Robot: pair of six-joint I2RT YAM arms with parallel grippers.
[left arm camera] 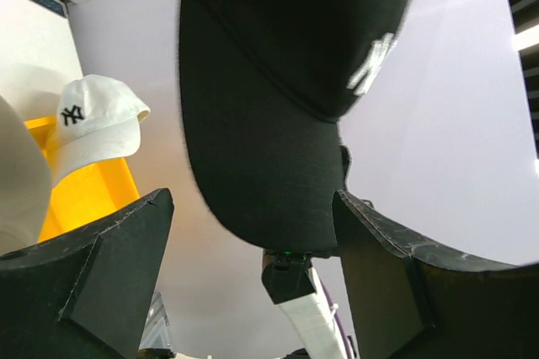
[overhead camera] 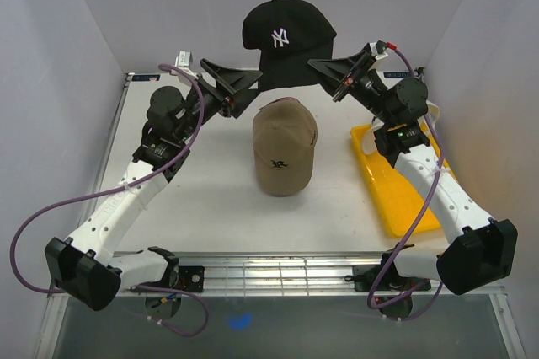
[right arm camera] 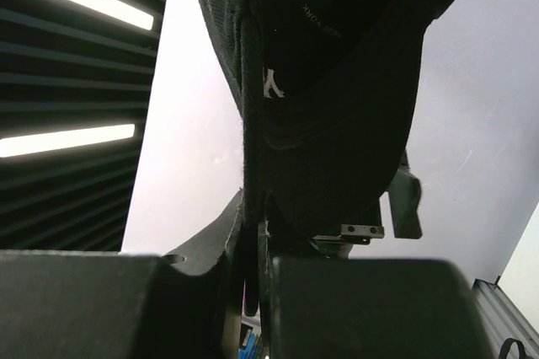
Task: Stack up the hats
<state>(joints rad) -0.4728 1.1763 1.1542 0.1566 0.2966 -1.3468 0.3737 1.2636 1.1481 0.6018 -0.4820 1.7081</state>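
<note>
The black cap with the white NY logo (overhead camera: 286, 34) hangs in the air above the back of the table. My right gripper (overhead camera: 315, 63) is shut on its lower edge, and the fabric shows pinched between the jaws in the right wrist view (right arm camera: 261, 233). My left gripper (overhead camera: 244, 89) is open just left of and below the cap; its brim (left arm camera: 261, 165) hangs between the spread fingers (left arm camera: 126, 241). The tan cap (overhead camera: 285, 148) lies mid-table with a pinkish edge (overhead camera: 282, 104) at its back. The white NY cap (left arm camera: 93, 123) sits on the yellow tray. The plain black cap is out of view.
The yellow tray (overhead camera: 396, 190) lies on the right of the table under my right arm. White walls close in the back and both sides. A metal grid runs along the near edge (overhead camera: 269, 270).
</note>
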